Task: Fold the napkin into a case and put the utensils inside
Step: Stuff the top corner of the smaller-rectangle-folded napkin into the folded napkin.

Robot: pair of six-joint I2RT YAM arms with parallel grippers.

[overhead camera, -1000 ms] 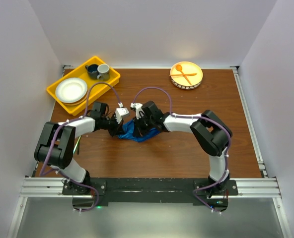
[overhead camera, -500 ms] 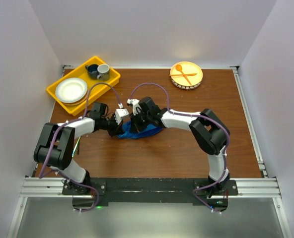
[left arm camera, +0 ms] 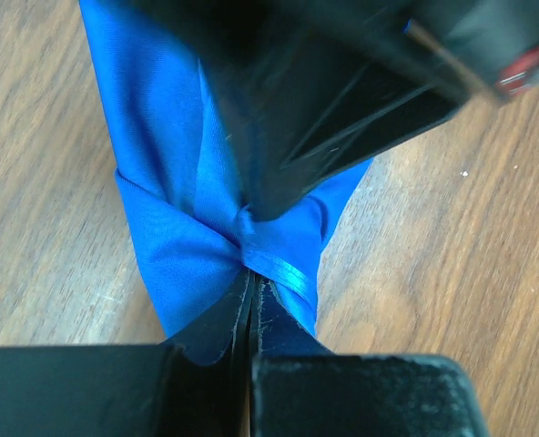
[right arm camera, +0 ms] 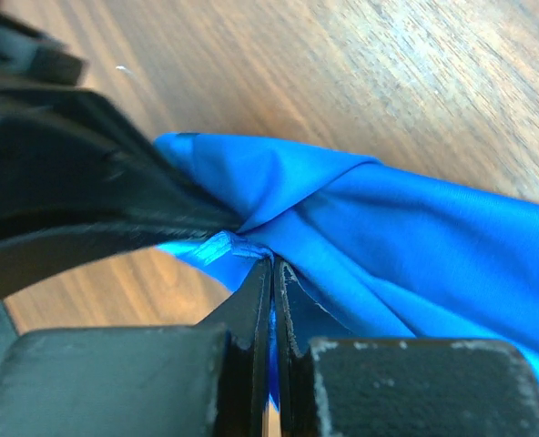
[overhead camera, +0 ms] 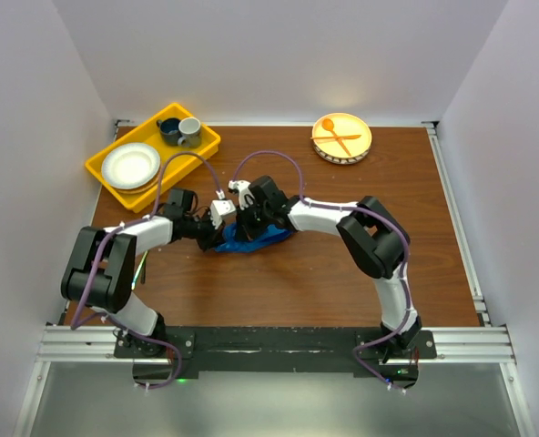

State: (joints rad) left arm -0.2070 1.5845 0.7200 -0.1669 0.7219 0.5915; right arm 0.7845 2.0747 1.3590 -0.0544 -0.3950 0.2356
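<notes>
Currently, the napkin (overhead camera: pixel 259 241) lies bunched and creased on the wooden table (overhead camera: pixel 342 269), near its middle, directly between the two wrists. It is not flat and forms no pouch.

Left gripper (left arm camera: pixel 251 287): jaws closed, with a gathered knot of the blue cloth pinched at the fingertips.

Right gripper (right arm camera: pixel 272 273): jaws closed, with a sliver of blue cloth showing between the fingers. It grips the same gathered point from the opposite side (the two fingertip pairs all but meet there).

At the far left corner stands a yellow tray (overhead camera: pixel 95 169) holding a white plate (overhead camera: pixel 130 166) and two cups. A round yellow plate (overhead camera: pixel 361 146) at the far edge carries an orange spoon and fork (overhead camera: pixel 336 137), well apart from the napkin.
</notes>
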